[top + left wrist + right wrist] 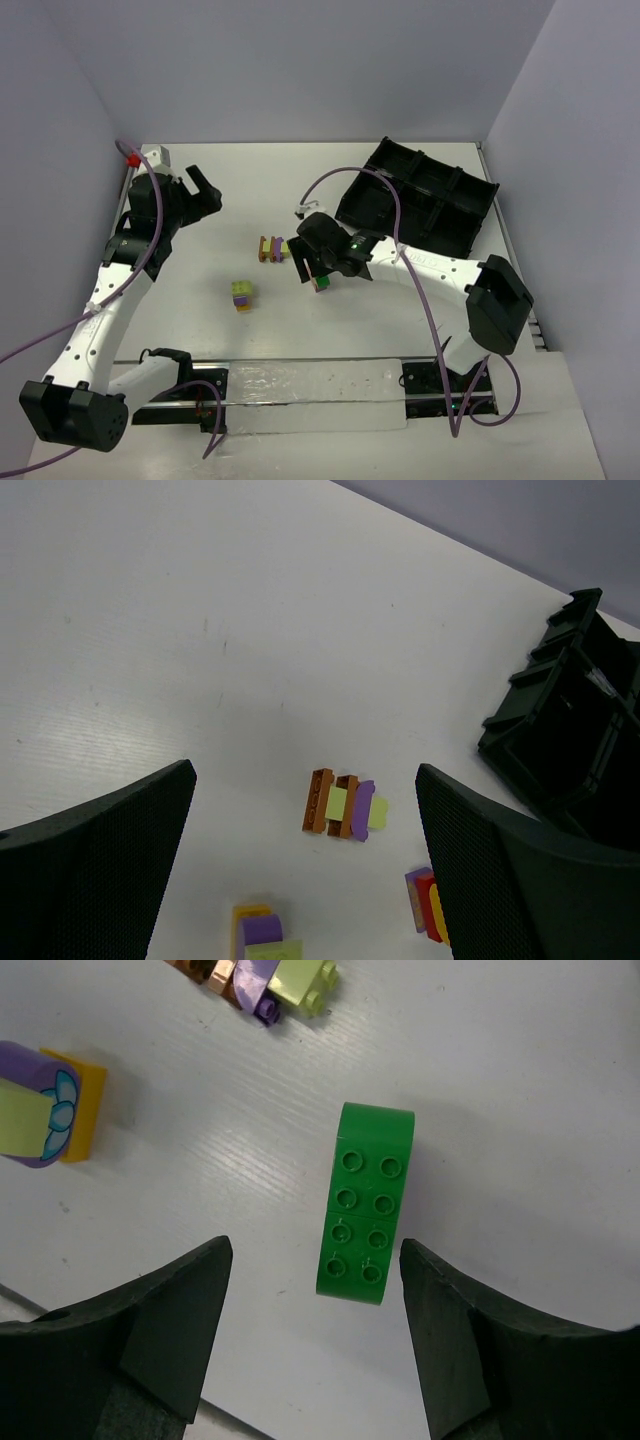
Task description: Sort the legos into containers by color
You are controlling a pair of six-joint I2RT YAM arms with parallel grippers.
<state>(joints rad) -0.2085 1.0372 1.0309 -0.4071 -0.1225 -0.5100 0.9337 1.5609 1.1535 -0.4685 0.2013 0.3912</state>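
Green studded plastic brick [363, 1203] sits between the parted jaws of the right gripper [315, 1260], a gap showing on either side. The left gripper [203, 188] hangs wide open at far left, well apart from the black divided tray [420, 195].

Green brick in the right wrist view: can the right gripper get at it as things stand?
Probably yes. The green brick lies between the open fingers of the right gripper, nearer one finger, with nothing over it. The purple and yellow cluster sits apart, outside the fingers.
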